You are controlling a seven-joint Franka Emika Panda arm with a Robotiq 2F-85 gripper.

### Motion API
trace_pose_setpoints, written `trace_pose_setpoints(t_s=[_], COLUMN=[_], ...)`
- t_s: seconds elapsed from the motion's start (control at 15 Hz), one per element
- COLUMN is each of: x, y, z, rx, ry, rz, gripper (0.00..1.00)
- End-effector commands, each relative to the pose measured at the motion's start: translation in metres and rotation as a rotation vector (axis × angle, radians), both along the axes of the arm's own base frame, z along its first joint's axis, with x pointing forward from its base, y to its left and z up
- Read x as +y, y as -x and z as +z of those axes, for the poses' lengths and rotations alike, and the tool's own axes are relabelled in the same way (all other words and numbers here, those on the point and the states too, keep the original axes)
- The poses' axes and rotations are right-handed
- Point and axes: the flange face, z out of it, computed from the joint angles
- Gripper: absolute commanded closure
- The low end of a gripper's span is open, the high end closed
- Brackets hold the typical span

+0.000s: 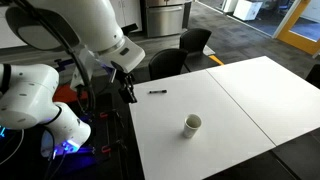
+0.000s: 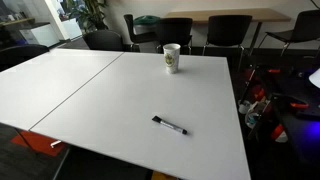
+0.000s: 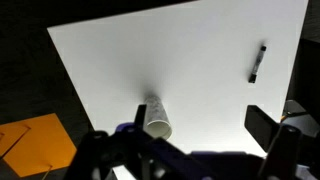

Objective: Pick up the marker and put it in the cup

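The marker (image 1: 157,92) is a thin black stick lying flat on the white table (image 1: 230,110), near the edge closest to the arm. It also shows in an exterior view (image 2: 169,125) and at the upper right of the wrist view (image 3: 257,62). The cup (image 1: 192,124) is a small white cup standing upright further in on the table, also seen in an exterior view (image 2: 172,57) and in the wrist view (image 3: 156,117). My gripper (image 1: 128,86) hangs above the table's edge, well up from the marker's level, open and empty (image 3: 200,140).
The table is two white tops joined at a seam (image 2: 90,85). Black chairs (image 1: 185,55) stand along its far sides. The robot's base with cables and a blue light (image 1: 65,145) stands by the table's edge. An orange floor patch (image 3: 40,145) lies beside the table.
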Motion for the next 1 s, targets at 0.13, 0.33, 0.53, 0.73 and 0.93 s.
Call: trace_pose_setpoints(t_s=[0.13, 0.33, 0.53, 0.73, 0.93], x=[0.000, 0.000, 0.012, 0.036, 0.066], y=[0.000, 0.000, -0.004, -0.010, -0.020], z=[0.001, 0.001, 0.000, 0.000, -0.002], rx=[0.001, 0.001, -0.014, -0.021, -0.032], ry=[0.000, 0.000, 0.014, 0.025, 0.032], rz=[0.000, 0.000, 0.004, 0.039, 0.080], gripper=[0.00, 0.00, 0.00, 0.00, 0.00])
